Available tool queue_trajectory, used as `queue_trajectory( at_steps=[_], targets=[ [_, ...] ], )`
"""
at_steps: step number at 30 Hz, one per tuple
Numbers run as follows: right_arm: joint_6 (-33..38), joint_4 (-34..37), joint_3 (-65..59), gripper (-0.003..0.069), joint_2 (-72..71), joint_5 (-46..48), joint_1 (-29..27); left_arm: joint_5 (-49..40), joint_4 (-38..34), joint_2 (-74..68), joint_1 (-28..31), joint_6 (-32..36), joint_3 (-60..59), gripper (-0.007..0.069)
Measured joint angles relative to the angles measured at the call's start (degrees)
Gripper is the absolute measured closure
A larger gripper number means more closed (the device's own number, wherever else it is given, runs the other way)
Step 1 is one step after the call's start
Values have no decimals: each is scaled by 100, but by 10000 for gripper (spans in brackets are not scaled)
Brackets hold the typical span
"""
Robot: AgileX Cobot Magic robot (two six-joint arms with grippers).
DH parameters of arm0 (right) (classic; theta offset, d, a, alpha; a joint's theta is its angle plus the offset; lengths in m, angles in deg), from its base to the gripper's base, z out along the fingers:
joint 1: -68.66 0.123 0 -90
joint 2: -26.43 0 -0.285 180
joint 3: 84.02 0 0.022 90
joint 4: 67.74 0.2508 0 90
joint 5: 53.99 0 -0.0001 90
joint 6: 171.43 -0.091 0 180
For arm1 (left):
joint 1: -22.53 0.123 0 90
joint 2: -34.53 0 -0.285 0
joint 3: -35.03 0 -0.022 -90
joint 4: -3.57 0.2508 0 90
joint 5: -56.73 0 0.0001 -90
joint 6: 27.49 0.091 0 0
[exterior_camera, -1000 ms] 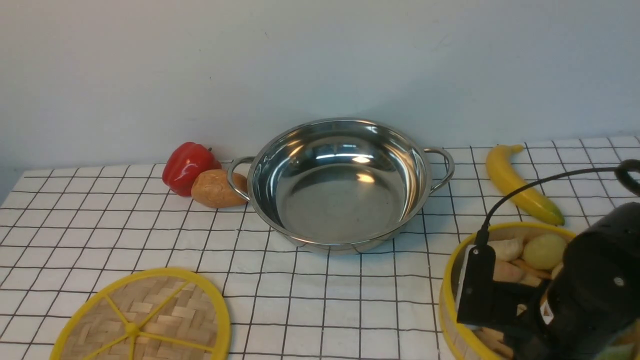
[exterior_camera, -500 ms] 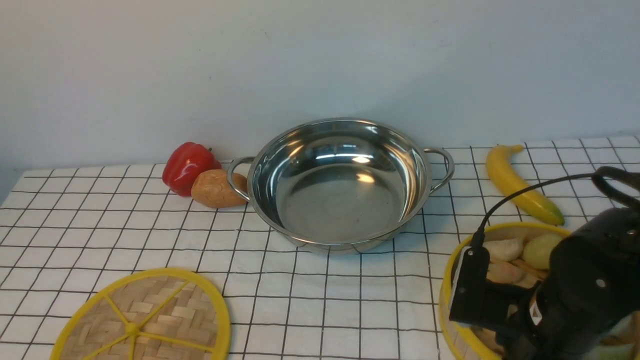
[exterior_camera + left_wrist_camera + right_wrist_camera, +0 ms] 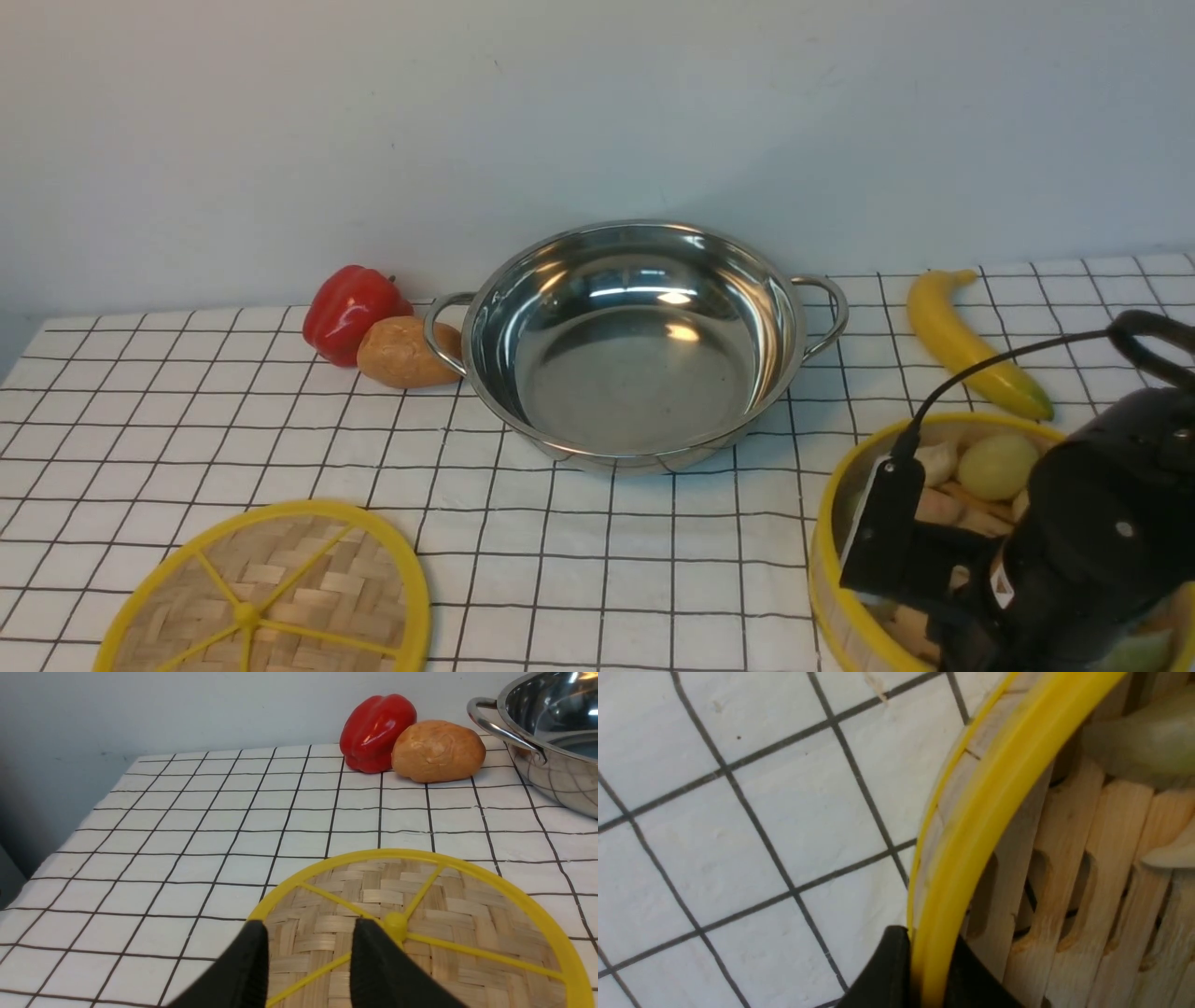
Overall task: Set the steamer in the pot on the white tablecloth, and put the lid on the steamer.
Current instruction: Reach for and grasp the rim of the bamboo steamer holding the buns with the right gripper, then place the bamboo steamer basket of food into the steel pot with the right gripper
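Closed in with the right gripper [image 3: 924, 947] over the last second, pinching the yellow rim of the steamer [image 3: 1008, 760], one finger outside the wall and one inside, probably to lift without touching the toy food [image 3: 999, 464]. Nudged slightly toward the robot's left, at the front right of the white tablecloth [image 3: 187, 420], apart from the empty pot [image 3: 635, 373]. Hovering short of the lid [image 3: 444, 914] with the left gripper [image 3: 310, 933], jaws parted and empty, likely staged for capping.

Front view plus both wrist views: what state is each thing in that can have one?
pot: upright, empty.
steamer: holds toy food, uncovered, outside pot.
lid: flat on tablecloth, ungripped.
left gripper: fingers open short of lid.
right gripper: fingers shut on steamer rim.
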Motion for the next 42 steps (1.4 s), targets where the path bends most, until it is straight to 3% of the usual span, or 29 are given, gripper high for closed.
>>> queue_trajectory(
  at_steps=[13, 17, 23, 32, 42],
  targets=[
    [-273, -57, 167, 582, -1162, 1132, 0, 0, 0, 0, 0, 0, 0, 382],
    [-340, -10, 783, 582, -1202, 1797, 0, 0, 0, 0, 0, 0, 0, 382],
    [-208, 71, 1901, 582, -1166, 2063, 0, 0, 0, 0, 0, 0, 0, 382],
    [265, 108, 3501, 582, -278, 2186, 0, 0, 0, 0, 0, 0, 0, 382],
    [1292, 471, 5346, 582, 1273, 2216, 0, 0, 0, 0, 0, 0, 0, 382]
  ],
)
